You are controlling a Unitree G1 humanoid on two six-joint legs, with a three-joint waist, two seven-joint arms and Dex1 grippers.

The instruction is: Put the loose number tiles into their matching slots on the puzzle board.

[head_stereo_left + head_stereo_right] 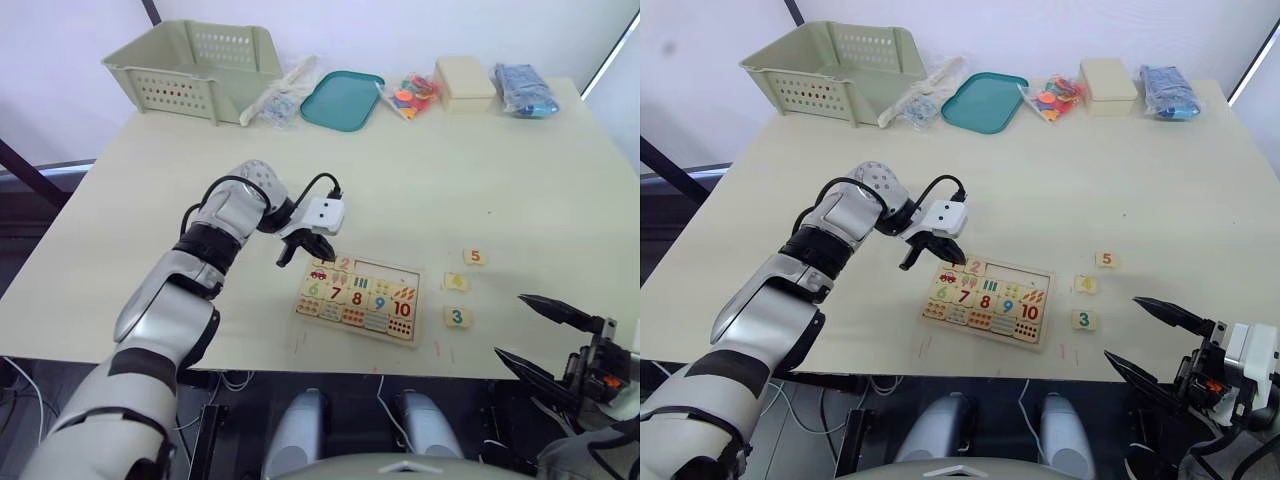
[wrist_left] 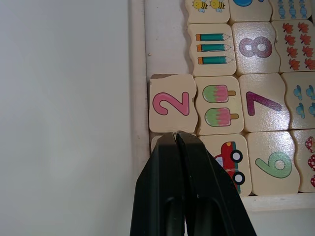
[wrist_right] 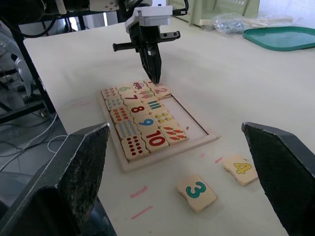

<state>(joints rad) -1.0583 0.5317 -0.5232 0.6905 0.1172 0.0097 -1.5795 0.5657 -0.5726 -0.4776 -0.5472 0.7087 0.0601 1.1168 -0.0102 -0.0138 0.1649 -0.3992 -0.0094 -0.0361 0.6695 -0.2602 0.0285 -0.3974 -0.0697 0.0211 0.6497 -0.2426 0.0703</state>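
The puzzle board (image 1: 385, 271) lies near the table's front edge, its lower rows of number and picture pieces filled. The top row holds two tiles at its left end, the second a pink 2; the rest of that row (image 3: 189, 120) is bare. My left gripper (image 1: 324, 256) is shut, its tips (image 2: 176, 135) down on the board's top-left corner beside the 2, over a tile whose digit is hidden. Loose tiles 5 (image 1: 474, 257), 4 (image 1: 456, 282) and 3 (image 1: 458, 317) lie right of the board. My right gripper (image 1: 510, 325) hangs open off the front right edge, empty.
Along the table's far edge stand a pale green basket (image 1: 195, 65), a clear bag (image 1: 280, 95), a teal tray (image 1: 342, 98), a bag of colourful pieces (image 1: 412, 95), a cream box (image 1: 465, 82) and a blue packet (image 1: 525, 90).
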